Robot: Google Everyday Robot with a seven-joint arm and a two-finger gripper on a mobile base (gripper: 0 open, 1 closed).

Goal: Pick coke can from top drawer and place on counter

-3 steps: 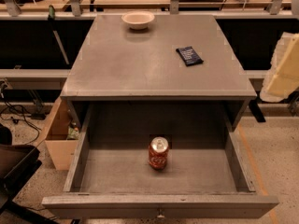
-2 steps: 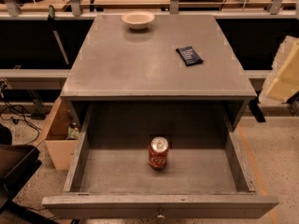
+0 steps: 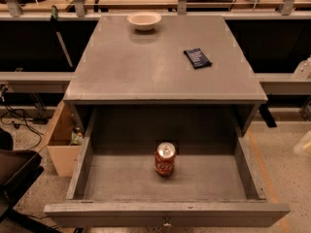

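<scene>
None of the task is showing as done yet. The can is standing upright near the middle of the open drawer, untouched. The counter is carrying only a bowl and a blue packet.

The gripper is sitting out of view, so I cannot tell how wide it is standing or whether it is holding anything. Reaching in, grasping, lifting and setting the can down are all remaining.

Against a second ago, the can, bowl and packet are sitting just where they were. The pale bulky shape at the right edge is mostly gone, leaving a faint sliver.
</scene>
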